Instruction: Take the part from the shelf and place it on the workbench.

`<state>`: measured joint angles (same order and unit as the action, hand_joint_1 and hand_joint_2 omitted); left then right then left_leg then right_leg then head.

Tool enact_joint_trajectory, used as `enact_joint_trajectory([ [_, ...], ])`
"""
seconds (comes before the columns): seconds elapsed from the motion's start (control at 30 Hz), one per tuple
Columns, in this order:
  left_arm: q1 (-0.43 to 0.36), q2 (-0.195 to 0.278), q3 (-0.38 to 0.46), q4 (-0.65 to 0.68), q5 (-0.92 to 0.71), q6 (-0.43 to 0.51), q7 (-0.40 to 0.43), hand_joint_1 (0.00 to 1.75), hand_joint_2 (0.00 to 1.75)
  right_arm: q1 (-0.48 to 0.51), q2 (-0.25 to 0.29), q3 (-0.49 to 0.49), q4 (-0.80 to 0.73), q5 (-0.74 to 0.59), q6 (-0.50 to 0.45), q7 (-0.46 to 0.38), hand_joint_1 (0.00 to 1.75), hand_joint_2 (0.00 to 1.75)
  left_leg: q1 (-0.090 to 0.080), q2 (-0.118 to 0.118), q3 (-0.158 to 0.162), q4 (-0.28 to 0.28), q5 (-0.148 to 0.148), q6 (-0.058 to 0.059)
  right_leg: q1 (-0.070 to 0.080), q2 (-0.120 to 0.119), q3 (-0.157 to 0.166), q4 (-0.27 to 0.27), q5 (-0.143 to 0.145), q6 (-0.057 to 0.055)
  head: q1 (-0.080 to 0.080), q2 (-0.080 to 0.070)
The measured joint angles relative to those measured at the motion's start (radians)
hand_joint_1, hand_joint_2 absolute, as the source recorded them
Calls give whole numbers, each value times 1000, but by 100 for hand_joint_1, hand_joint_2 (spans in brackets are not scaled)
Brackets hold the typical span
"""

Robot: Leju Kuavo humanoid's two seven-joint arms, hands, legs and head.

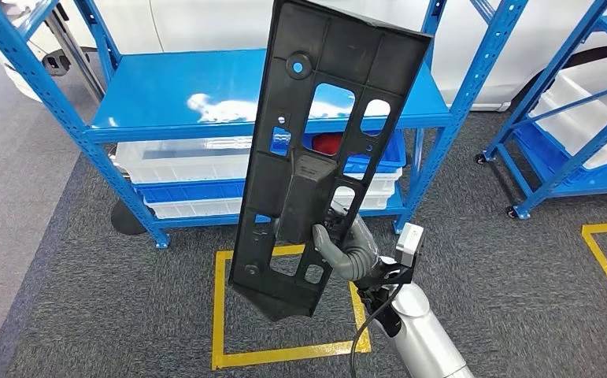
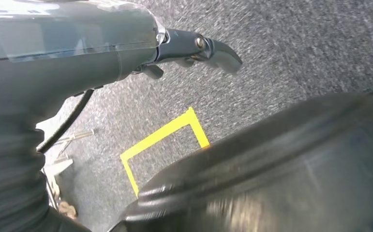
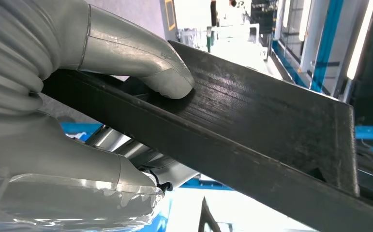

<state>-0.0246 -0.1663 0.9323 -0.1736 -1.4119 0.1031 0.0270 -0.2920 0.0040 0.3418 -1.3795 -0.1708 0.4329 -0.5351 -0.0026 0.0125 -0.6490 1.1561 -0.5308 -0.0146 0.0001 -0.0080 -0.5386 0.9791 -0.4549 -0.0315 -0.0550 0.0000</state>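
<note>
The part (image 1: 308,177) is a long black plastic panel with several cut-outs, held nearly upright in front of the blue shelf (image 1: 174,87). My right hand (image 1: 346,244) grips it near its lower half, its thumb in front and its fingers behind the panel's right edge. In the right wrist view the thumb (image 3: 141,58) presses on the part's flat black face (image 3: 271,125). My left hand (image 2: 126,43) hangs over the grey carpet with its dark fingers (image 2: 213,48) stretched out and nothing in them.
The shelf's lower level holds white and blue bins (image 1: 182,161), one with something red (image 1: 330,142) inside. A yellow taped square (image 1: 221,315) marks the carpet before the shelf. A second blue shelf on wheels (image 1: 568,118) stands at the right.
</note>
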Motion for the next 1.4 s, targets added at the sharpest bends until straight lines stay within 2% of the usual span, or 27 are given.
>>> enact_joint_trajectory([
  [0.03,-2,0,0,0,0,0,-1,0,175,1,0,0,0,0,0,0,175,175,1,-6,-23,65,-32,-3,1,7,-5,1,4,-2,0,0],
  [0.07,-3,0,0,0,-1,-1,-1,0,175,3,0,0,0,0,0,0,175,175,1,-7,-36,108,-47,-6,2,17,-10,3,6,-2,0,0],
  [0.1,-4,0,0,0,-1,-1,-1,0,175,5,0,0,0,0,0,1,175,175,2,-8,-34,120,-43,-8,2,28,-14,6,9,-1,0,0],
  [0.13,-5,0,0,0,-2,-1,-1,0,175,6,0,0,0,0,0,1,175,175,2,-11,-14,93,-19,-9,1,39,-18,10,10,0,0,0],
  [0.2,-4,1,0,0,-3,-2,-1,0,175,9,0,0,0,0,0,1,175,175,5,-35,58,-30,37,-6,0,62,-28,21,10,5,0,0],
  [0.27,-3,2,0,-1,-3,-3,-1,0,175,10,0,0,-1,0,0,1,175,175,9,-69,108,-121,56,1,1,82,-40,33,11,14,0,0],
  [0.3,-3,2,0,-1,-3,-3,-1,0,175,11,0,-1,-1,0,0,1,175,175,9,-76,115,-135,52,6,1,92,-46,37,14,20,0,0],
  [0.37,-3,2,0,-1,-4,-5,-1,0,175,17,-1,-4,-2,-1,-1,0,175,175,11,-62,113,-144,54,16,2,110,-55,40,19,32,0,0],
  [0.43,-2,0,0,-1,-7,-7,0,0,175,21,-3,-9,-4,-2,-2,0,175,175,15,-42,111,-151,61,30,4,87,-71,69,0,43,0,0],
  [0.53,1,0,0,-1,-9,-11,1,0,175,28,-5,-15,-8,-3,-10,-4,175,175,14,-9,106,-154,64,40,-2,27,-153,239,-87,58,0,0],
  [0.57,2,0,0,-1,-9,-12,2,0,175,35,-5,-17,-9,-4,-15,-6,175,175,13,1,104,-153,65,40,-5,21,-179,295,-107,62,0,0],
  [0.6,3,0,0,-1,-9,-12,4,0,175,44,-7,-20,-12,-4,-18,-7,175,175,13,11,103,-153,65,40,-8,17,-191,320,-109,64,0,0],
  [0.63,4,0,0,-1,-9,-13,6,0,175,53,-8,-24,-17,-4,-21,-9,175,175,12,21,103,-153,64,40,-11,13,-181,306,-92,65,0,0],
  [0.67,4,0,0,-1,-9,-13,8,0,175,62,-10,-29,-22,-4,-23,-10,175,175,12,30,104,-152,64,39,-12,6,-152,252,-60,65,0,0],
  [0.73,5,0,0,-1,-9,-13,13,0,175,74,-12,-38,-37,-7,-25,-15,175,175,9,46,107,-151,61,33,-7,-30,-78,108,-4,56,0,0],
  [0.8,6,0,0,-1,-9,-13,16,0,175,88,-13,-49,-56,-10,-26,-17,175,175,4,59,108,-151,59,24,2,-51,-47,38,10,42,0,0],
  [0.87,7,0,0,-1,-9,-8,16,0,175,115,-13,-67,-77,-13,-27,-18,175,175,2,73,110,-153,57,13,4,-36,-50,33,12,29,0,0],
  [0.93,7,0,0,-3,-9,-2,14,0,175,146,-12,-89,-101,-17,-30,-19,175,175,4,55,104,-133,38,3,-1,-18,-49,25,18,16,0,0],
  [0.97,6,0,0,-4,-9,0,11,0,175,158,-11,-100,-114,-19,-32,-21,175,175,5,36,88,-97,13,0,-5,-9,-48,22,21,9,0,0],
  [1.03,3,1,0,-5,-8,5,6,0,175,181,-8,-123,-138,-19,-40,-25,175,175,6,1,30,33,-53,-3,-5,9,-49,21,23,3,0,0],
  [1.07,1,1,0,-5,-8,7,4,0,175,195,-8,-136,-150,-15,-46,-29,175,175,6,-5,-1,97,-75,-3,-4,20,-49,22,24,3,0,0],
  [1.1,-1,2,0,-5,-8,9,3,0,175,212,-8,-151,-163,-6,-54,-33,175,175,5,-7,-19,136,-81,-3,-4,33,-49,23,24,2,0,0],
  [1.13,-2,3,0,-5,-7,11,1,0,175,231,-8,-167,-178,7,-62,-39,175,175,5,-9,-20,136,-67,-3,-3,46,-49,25,23,3,0,0],
  [1.2,-2,6,1,-5,-4,16,-1,0,175,265,-6,-198,-211,38,-78,-51,175,175,8,-28,27,28,4,1,-4,74,-49,31,22,6,0,0],
  [1.27,-2,8,3,-5,0,18,-5,0,175,294,-2,-227,-251,73,-94,-62,175,175,13,-77,78,-90,50,6,-3,100,-57,43,18,14,0,0],
  [1.33,-3,9,5,-5,0,18,-9,0,175,332,1,-256,-300,119,-113,-72,175,175,12,-103,93,-127,51,13,-6,122,-69,49,20,28,0,0],
  [1.4,-4,8,6,-5,-2,14,-11,0,175,384,2,-290,-356,166,-132,-81,175,175,12,-84,95,-135,56,25,-11,135,-74,49,22,43,0,0],
])
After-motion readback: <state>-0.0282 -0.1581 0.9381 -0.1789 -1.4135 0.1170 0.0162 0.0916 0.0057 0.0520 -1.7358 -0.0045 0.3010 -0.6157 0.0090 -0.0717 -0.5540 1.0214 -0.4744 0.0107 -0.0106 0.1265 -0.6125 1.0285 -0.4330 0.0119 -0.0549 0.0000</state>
